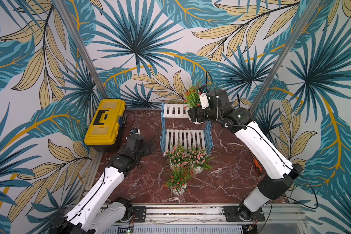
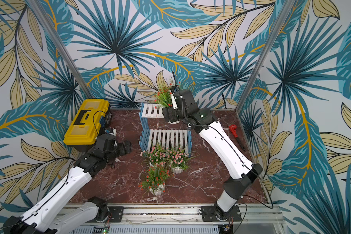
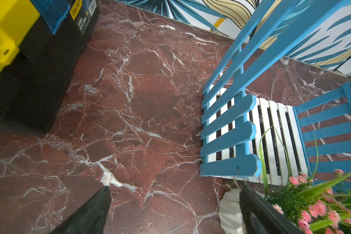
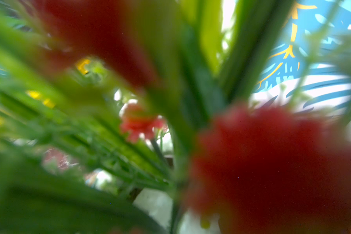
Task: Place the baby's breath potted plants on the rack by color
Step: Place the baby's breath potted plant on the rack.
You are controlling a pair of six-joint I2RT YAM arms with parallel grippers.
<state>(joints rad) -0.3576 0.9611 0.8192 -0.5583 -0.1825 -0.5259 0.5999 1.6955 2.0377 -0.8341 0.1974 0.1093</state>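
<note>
A: Top views, both: what kind of surface?
B: Dark red marble-look tabletop (image 1: 221, 182), veined white. Boxed in on three sides by wallpaper (image 1: 130, 40) of teal and sand-coloured palm leaves with yellow stems. Two metal posts (image 1: 85, 54) slanting up from the back corners; a metal rail (image 1: 180, 212) along the front, carrying both arm bases.
A: And the rack?
B: Rack (image 1: 185, 138) toward the back wall, blue fence sides, white slats; upper shelf behind, lower shelf in front.
A: Right claw?
B: Right claw (image 1: 197, 115) at the right end of the upper shelf, pinching the white pot of a red plant (image 1: 192, 97); pot base peeking out beneath it. Fills the right wrist view with blurred red blooms and green blades.
A: Other plants?
B: Pink plant (image 1: 176, 157) and pink twin (image 1: 199, 157) side by side on the tabletop, just before the lower shelf, leaves reaching over its front edge. Second red plant (image 1: 178, 179) nearer the rail, foliage touching the pink pair.
A: Left claw?
B: Left claw (image 3: 176, 186) spread wide, holding nothing, well above bare marble between the yellow toolbox (image 1: 103, 123) and the rack. In the left wrist view, pink plant's white pot just behind one finger (image 3: 255, 210).
A: Anything else?
B: Red-handled tool (image 2: 232, 128) lying near the right wall.
</note>
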